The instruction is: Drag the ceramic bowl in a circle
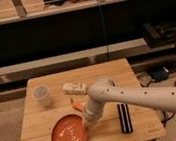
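Note:
The ceramic bowl (69,135) is a wide, shallow orange-red dish with pale marks at its centre. It is near the front of the wooden table (107,74), left of the middle. My white arm reaches in from the right, and my gripper (87,124) points down onto the bowl's right rim. The arm's end hides the contact with the rim.
A small white cup (42,96) stands at the table's back left. A pale flat packet (74,88) lies behind the arm. A small orange item (78,106) lies just behind the bowl. A black bar-shaped object (123,118) lies at the front right. Shelving stands behind the table.

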Robot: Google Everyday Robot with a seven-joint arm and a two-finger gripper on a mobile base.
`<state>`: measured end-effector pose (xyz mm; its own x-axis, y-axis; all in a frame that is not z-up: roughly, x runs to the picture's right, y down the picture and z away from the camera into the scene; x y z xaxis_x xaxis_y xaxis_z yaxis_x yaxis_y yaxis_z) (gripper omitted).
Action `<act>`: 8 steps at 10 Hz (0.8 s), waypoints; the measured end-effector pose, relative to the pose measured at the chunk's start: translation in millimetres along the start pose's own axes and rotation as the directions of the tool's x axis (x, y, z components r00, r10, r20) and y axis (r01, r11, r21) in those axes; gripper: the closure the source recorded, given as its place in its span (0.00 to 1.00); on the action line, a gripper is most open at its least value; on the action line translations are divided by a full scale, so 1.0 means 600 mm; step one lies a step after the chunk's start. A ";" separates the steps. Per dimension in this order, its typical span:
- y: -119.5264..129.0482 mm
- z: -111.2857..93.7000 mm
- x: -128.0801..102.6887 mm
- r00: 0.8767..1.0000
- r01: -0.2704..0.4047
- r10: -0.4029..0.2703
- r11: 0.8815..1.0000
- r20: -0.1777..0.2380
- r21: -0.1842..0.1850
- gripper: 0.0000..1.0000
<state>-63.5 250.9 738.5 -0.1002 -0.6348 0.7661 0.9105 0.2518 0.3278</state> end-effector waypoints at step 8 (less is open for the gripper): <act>-0.186 -0.010 -0.023 0.969 0.247 -0.248 0.969 0.005 0.014 1.00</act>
<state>-161.0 227.1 688.1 -0.3245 -0.6739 0.6638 0.8518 0.0970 0.5148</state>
